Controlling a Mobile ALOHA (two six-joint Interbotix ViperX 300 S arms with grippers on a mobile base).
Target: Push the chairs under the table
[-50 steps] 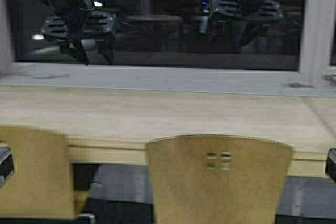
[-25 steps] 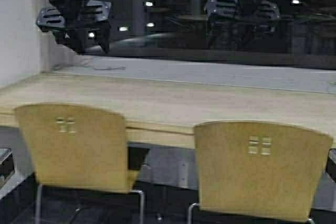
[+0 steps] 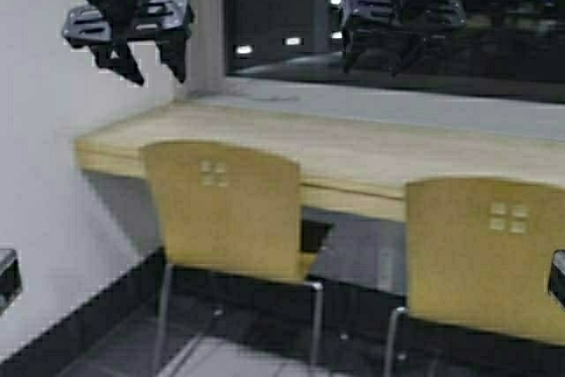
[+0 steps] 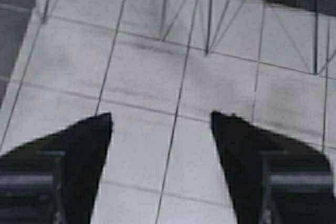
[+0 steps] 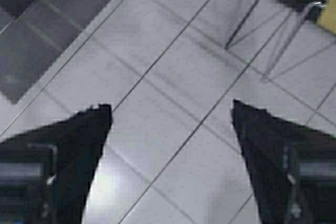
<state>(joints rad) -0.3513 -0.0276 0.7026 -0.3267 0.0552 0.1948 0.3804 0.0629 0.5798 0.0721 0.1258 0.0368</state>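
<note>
Two mustard-yellow chairs stand at the table (image 3: pixel 353 154), a long pale-wood counter below a window. The left chair (image 3: pixel 225 211) and the right chair (image 3: pixel 490 253) have their backrests toward me and their seats partly under the counter's edge. My left gripper (image 3: pixel 159 74) and right gripper (image 3: pixel 375 59) are raised high above the counter, both open and empty. In the left wrist view the open gripper (image 4: pixel 160 116) hangs over floor tiles, with chrome chair legs (image 4: pixel 209 19) beyond. The right wrist view shows its open gripper (image 5: pixel 171 106) over tiles, with chair legs (image 5: pixel 241 22) farther off.
A white wall (image 3: pixel 44 174) with a dark skirting (image 3: pixel 79 333) closes the left side at the counter's end. A dark window (image 3: pixel 291 6) and grey sill (image 3: pixel 397 108) run behind the counter. The floor is pale tile (image 4: pixel 147 72).
The robot has moved: the whole scene has shifted right in the high view, the left wall and the counter's left end have come into view. Both grippers stay raised and open.
</note>
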